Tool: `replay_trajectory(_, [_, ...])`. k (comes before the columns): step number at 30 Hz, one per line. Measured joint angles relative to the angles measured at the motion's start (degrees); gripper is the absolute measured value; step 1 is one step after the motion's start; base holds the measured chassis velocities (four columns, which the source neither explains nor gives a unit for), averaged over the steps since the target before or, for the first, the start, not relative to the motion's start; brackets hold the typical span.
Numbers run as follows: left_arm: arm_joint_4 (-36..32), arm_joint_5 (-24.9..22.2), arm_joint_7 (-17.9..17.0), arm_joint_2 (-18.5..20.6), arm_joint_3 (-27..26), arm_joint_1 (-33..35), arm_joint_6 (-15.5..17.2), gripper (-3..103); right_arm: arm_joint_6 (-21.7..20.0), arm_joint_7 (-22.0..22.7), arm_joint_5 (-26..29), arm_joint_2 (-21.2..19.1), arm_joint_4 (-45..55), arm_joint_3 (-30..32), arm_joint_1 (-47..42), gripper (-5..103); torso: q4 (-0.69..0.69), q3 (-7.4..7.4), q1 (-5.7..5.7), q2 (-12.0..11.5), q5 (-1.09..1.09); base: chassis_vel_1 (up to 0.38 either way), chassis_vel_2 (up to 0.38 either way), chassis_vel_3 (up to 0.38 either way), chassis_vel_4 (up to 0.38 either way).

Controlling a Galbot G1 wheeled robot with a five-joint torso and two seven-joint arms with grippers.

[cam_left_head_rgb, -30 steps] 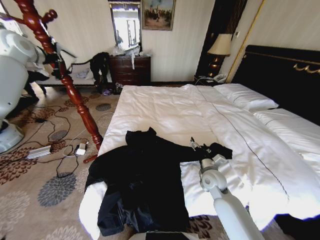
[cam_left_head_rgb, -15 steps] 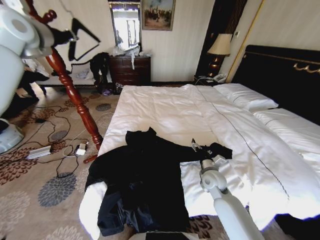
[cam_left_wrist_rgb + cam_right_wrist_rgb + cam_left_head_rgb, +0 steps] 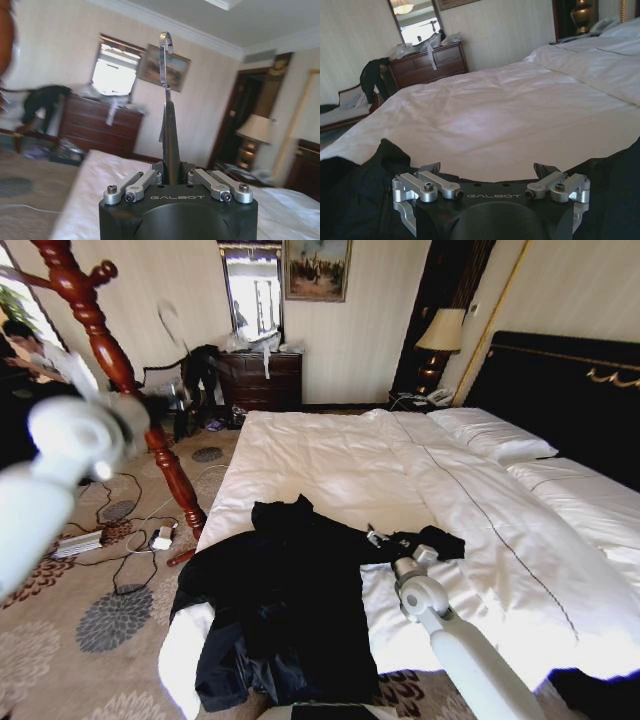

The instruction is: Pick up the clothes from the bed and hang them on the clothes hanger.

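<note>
- The black coat (image 3: 285,600) is lying spread over the near corner of the bed (image 3: 330,455), on the white duvet (image 3: 480,540), its lower part hanging over the bed's foot edge and showing dark navy lining; one sleeve is stretching along the duvet toward the pillow (image 3: 490,432) side.
- The right gripper (image 3: 378,540) is sitting low over that sleeve, its white arm rising from the foot of the bed; in the right wrist view the right gripper (image 3: 487,172) is holding its jaws wide apart — black cloth on either side, nothing clamped between them.
- The left gripper (image 3: 160,408) is raised off the coat-stand side of the bed, in front of the red-brown wooden coat stand (image 3: 135,400), well apart from the coat.
- In the left wrist view the left gripper (image 3: 172,180) is keeping its jaws together on a thin black clothes hanger (image 3: 169,145) seen edge-on, its metal hook (image 3: 166,50) pointing up.
- The coat stand is standing on the patterned carpet (image 3: 100,620) beside the bed, its post tilted in the head view, no garment on its pegs.
- Beyond the bed, a dark wooden dresser (image 3: 260,380) is standing against the wall — a lamp (image 3: 438,335) is standing near the black headboard (image 3: 560,390).
</note>
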Motion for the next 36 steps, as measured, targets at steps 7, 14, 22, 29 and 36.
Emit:
replay_trajectory(7, [-12.4,2.04,-0.59,-3.66,-13.6,20.49,-0.83,16,-0.81,-1.51,-8.81,-0.26,-5.38,-12.67,7.8,100,0.16,0.0,0.0,0.0,-0.03,0.0,0.0,0.0,0.0])
replay_trajectory(14, [-19.75,1.31,-3.06,-6.19,-21.69,28.09,0.68,16,-7.11,3.67,-11.24,-0.34,-5.36,-27.88,15.88,100,0.06,0.0,0.01,0.0,0.01,0.0,0.0,0.0,0.0])
replay_trajectory(22, [-20.48,2.08,-4.18,-7.22,-25.7,31.24,2.88,16,-15.74,11.78,-5.55,2.8,0.08,-39.13,21.24,100,0.07,0.0,0.01,0.0,0.0,0.0,0.0,0.0,0.0])
replay_trajectory(29, [-20.48,4.17,-4.99,-9.24,-25.49,33.13,5.05,16,-22.4,18.02,-0.7,4.86,1.98,-44.08,24.27,100,0.09,0.0,0.01,0.0,0.0,0.0,0.0,0.0,0.0])
replay_trajectory(36, [-22.89,0.68,-12.33,-11.78,-25.1,34.34,8.65,16,-31.71,26.12,5.68,6.88,4.47,-46.12,24.39,100,0.09,0.0,0.0,0.0,0.0,0.0,0.0,0.0,0.0])
